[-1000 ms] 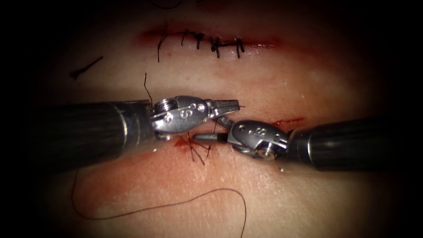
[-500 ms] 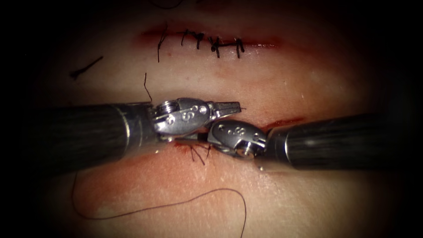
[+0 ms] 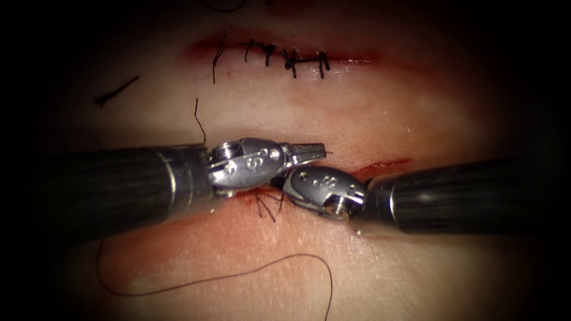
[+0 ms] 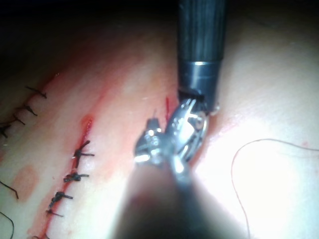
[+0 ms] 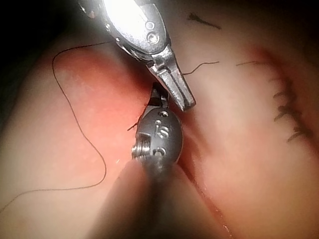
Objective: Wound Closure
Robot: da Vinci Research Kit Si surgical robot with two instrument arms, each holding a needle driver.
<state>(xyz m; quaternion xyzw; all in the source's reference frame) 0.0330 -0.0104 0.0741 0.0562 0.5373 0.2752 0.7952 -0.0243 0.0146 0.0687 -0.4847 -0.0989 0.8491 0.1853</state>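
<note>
My left tool comes in from the left, and its jaws (image 3: 310, 152) lie shut, pointing right just above the lower cut (image 3: 386, 164). A fine dark strand shows at their tip; whether they grip it I cannot tell. My right tool's wrist (image 3: 324, 185) lies right below them, and its jaws reach left under the left tool's wrist, beside a knot (image 3: 266, 205) with short thread ends. In the right wrist view the right jaws (image 5: 158, 98) stand together under the left jaws (image 5: 177, 92). What they hold is hidden.
The upper cut (image 3: 285, 57) carries several dark stitches. A long thread (image 3: 238, 276) loops over the tissue in front. A short thread tail (image 3: 199, 119) stands above the left tool. A cut piece of thread (image 3: 116, 90) lies far left. Red fluid stains the tissue (image 3: 178, 249) around the knot.
The right tool has moved left. Its jaws stood open a second ago; they have slid under the left tool's wrist by the knot and closed. The left tool has barely moved.
</note>
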